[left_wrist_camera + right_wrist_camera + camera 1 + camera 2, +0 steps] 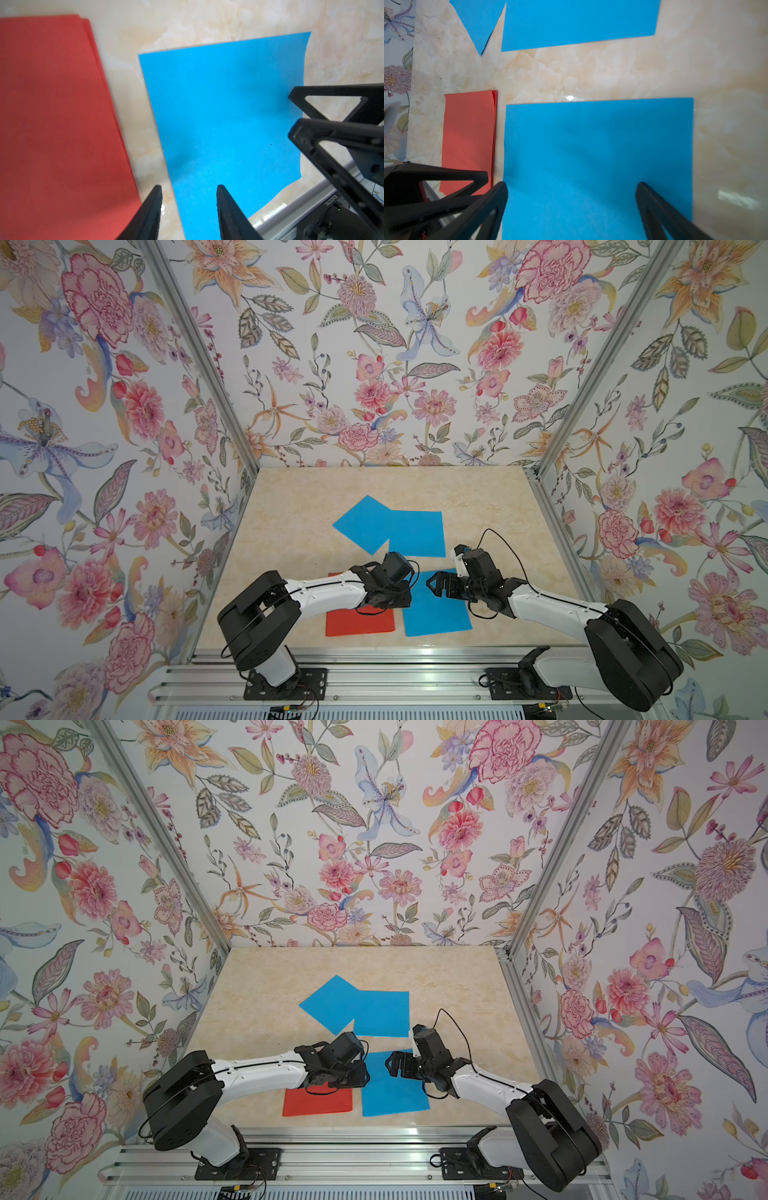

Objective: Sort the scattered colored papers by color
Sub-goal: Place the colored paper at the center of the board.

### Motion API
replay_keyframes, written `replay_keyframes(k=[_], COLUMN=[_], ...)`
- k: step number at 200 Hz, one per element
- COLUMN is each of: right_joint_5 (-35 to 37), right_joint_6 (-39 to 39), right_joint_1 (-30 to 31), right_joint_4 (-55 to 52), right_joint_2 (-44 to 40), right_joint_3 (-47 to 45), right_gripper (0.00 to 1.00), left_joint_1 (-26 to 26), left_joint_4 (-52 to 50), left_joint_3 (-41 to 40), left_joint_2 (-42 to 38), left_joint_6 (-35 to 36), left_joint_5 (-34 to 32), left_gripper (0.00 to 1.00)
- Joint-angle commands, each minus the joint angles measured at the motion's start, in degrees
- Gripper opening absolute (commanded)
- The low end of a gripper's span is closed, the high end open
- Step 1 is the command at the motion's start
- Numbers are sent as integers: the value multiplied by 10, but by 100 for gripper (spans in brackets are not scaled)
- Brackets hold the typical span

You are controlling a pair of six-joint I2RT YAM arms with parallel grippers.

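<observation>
Near the front edge of the marble table (291,510), on the left arm's side: red-orange papers (359,620) in one squared stack, layered edges showing, with the near blue sheet (436,614) lying flat just beside it, a strip of bare table between. Farther back, a diamond-turned blue sheet (361,522) and a squarer blue sheet (417,533) overlap at a corner. Left gripper (189,186) above the strip between stack and near blue sheet, jaws moderately apart, empty; right gripper (572,185) over the near blue sheet, jaws wide, gripping nothing.
</observation>
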Motion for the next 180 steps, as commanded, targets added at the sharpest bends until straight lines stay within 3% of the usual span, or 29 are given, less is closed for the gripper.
replay_keyframes(k=[1, 45, 80, 120, 155, 180], right_joint_5=[11, 29, 50, 15, -58, -97], right_joint_6=[-2, -3, -24, -71, -80, -76], right_joint_1=[2, 2, -2, -26, -41, -26], right_joint_4=[-19, -42, -67, -60, -39, -28], right_joint_2=[-8, -27, -24, 90, 220, 314], right_joint_3=[-5, 12, 84, 216, 340, 429], right_gripper=[100, 100, 100, 100, 100, 100], left_joint_1=[24, 78, 129, 203, 295, 335], left_joint_4=[-67, -70, -65, -64, -65, -70], left_joint_3=[28, 51, 108, 191, 254, 282], left_joint_2=[-43, -80, -30, 53, 115, 156], left_joint_6=[47, 109, 169, 218, 244, 247], left_joint_5=[-43, -71, -41, 6, 33, 37], left_gripper=[47, 50, 50, 50, 49, 37])
